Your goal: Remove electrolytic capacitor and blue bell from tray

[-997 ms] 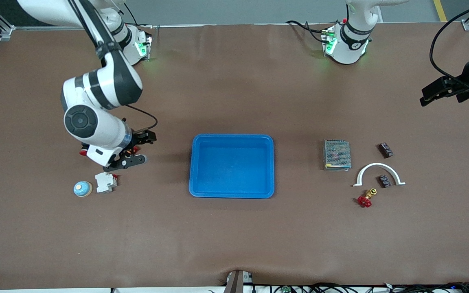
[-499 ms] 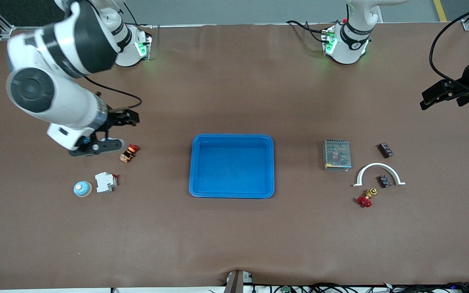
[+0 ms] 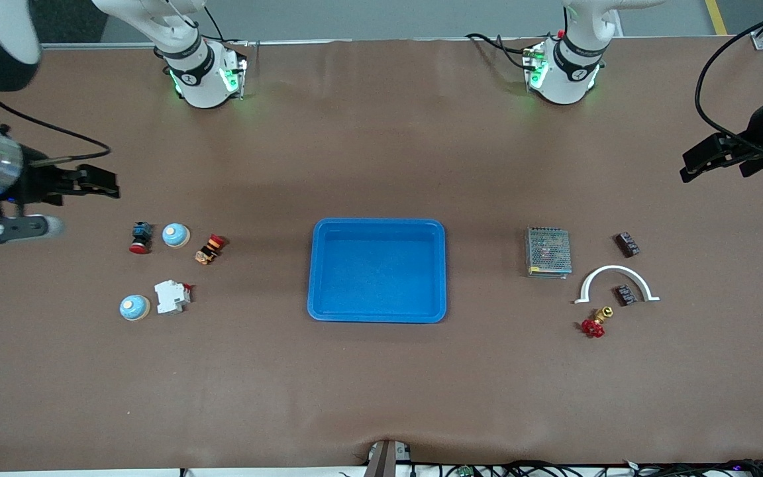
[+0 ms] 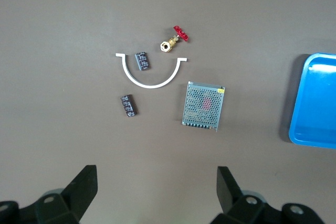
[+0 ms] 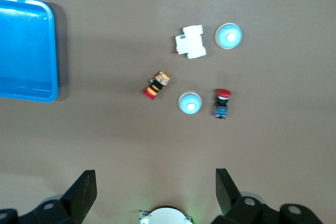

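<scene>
Two blue dome bells lie toward the right arm's end: one [image 3: 175,234] [image 5: 189,103] between a red-capped button and an orange-black part, the other [image 3: 134,307] [image 5: 228,35] beside a white breaker. Toward the left arm's end lie two small dark capacitor blocks, one [image 3: 626,244] [image 4: 128,105] by itself, one [image 3: 625,295] [image 4: 142,60] under a white arch. My right gripper [image 3: 88,206] [image 5: 156,182] hangs open and high over the table's edge at its end. My left gripper [image 3: 729,175] [image 4: 156,182] hangs open and empty over its own end.
A blue tray [image 3: 379,225] sits mid-table. Near the bells are a red-capped button [image 3: 141,237], an orange-black part [image 3: 209,248] and a white breaker [image 3: 171,296]. Near the capacitors are a metal mesh box [image 3: 547,252], a white arch [image 3: 616,270] and a red-handled brass valve [image 3: 595,322].
My right arm has risen and swung away toward its end of the table, uncovering one bell and the red-capped button. The left arm has barely shifted. No object has moved.
</scene>
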You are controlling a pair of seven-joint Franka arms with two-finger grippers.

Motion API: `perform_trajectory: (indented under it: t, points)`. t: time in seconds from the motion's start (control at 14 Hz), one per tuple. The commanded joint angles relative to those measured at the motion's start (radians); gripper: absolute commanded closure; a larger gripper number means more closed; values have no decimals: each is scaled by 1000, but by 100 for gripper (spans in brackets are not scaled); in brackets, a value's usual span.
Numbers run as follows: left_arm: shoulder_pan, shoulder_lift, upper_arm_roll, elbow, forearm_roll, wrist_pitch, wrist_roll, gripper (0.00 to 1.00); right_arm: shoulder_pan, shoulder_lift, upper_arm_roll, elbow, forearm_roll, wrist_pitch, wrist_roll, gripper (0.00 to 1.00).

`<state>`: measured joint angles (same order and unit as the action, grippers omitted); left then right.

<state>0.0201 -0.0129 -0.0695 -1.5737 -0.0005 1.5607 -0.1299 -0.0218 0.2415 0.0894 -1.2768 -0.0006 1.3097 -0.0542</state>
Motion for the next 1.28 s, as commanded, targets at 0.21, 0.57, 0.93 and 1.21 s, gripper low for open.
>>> perform_trajectory:
  t: [0.21,0.57,0.93,1.21]
  points:
    - [1,-4,-30,9,10,-2,-13,0,-80,-22,24,-3,-9,-92,75,0]
    - [4,-5,-35,9,10,-5,-13,0,-53,-24,21,2,-16,-43,80,0]
    - [6,-13,-36,-2,8,-5,-13,0,-60,-21,18,-6,-10,-24,80,0]
    - [8,-35,-38,-23,8,6,-13,0,-63,-88,15,-102,-10,44,80,0]
